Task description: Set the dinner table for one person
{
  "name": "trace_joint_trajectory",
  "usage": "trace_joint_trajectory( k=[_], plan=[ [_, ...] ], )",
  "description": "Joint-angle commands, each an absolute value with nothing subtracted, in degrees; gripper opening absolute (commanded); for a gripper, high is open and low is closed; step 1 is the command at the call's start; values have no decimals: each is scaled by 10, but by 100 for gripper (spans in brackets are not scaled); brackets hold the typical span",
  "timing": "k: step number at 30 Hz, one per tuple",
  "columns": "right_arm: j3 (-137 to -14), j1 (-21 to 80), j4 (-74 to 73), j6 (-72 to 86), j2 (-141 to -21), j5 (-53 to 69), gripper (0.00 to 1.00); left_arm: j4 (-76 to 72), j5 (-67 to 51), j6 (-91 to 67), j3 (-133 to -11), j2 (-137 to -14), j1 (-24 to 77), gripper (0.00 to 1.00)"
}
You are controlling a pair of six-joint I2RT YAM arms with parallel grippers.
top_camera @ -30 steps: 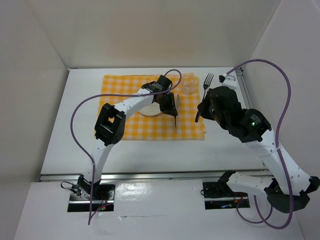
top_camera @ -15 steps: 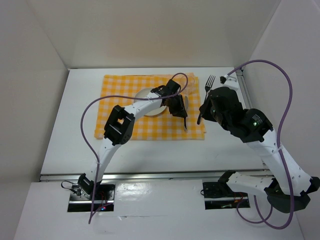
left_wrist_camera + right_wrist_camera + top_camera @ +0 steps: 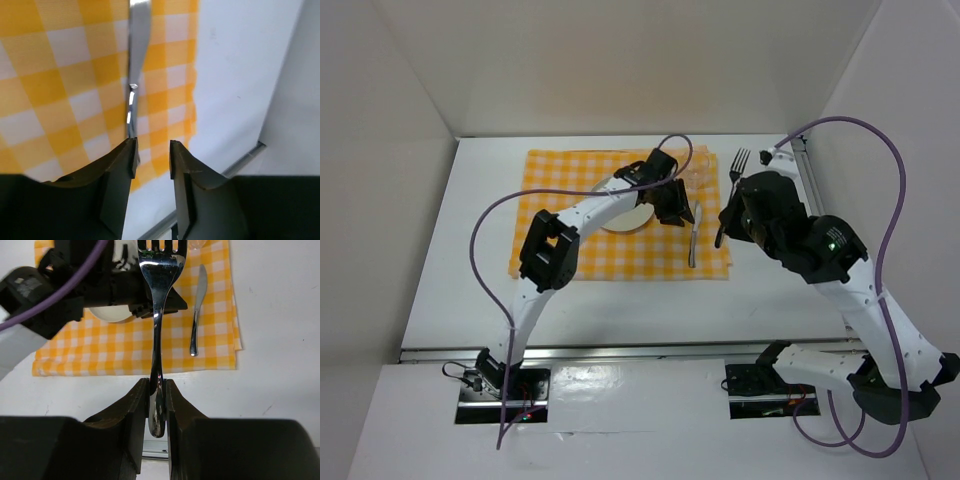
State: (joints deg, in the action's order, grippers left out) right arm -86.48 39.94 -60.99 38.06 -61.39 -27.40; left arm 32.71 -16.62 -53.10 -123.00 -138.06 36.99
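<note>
White table [image 3: 470,290]; knife [image 3: 693,235] lengthwise on cloth [image 3: 560,170] right of plate [image 3: 620,225], left gripper [image 3: 151,150] parted, empty; fork [image 3: 159,290] clamped in right gripper [image 3: 156,390], parallel, farther right.

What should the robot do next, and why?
Probably lift the left gripper clear of the cloth. Its jaws stand open by the knife, which lies flat right of the plate, so that piece looks set. The right gripper holds the fork, and the left arm crosses the plate.
</note>
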Motion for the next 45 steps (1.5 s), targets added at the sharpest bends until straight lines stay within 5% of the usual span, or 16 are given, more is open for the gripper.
trace_joint_trajectory(
  k=[1,7,18,31,42,45],
  plan=[
    [-893,396,-599,366,-629,-267,2,333,-160,-495,-1240,-1265,348,48],
    [-880,396,-534,309,-677,-195,2,402,-112,-440,-1173,-1086,247,32],
    [-887,435,-274,306,-905,-17,2,532,-12,-371,-1091,-848,19,42],
    [-1201,473,-193,395,-1307,23,2,551,-60,-325,-1031,-786,-76,42],
    [-1255,473,-133,491,-1434,56,2,544,-91,-318,-993,-769,-82,42],
    [-1262,473,-126,497,-1447,41,14,544,-86,-313,-993,-769,-82,42]
  ],
)
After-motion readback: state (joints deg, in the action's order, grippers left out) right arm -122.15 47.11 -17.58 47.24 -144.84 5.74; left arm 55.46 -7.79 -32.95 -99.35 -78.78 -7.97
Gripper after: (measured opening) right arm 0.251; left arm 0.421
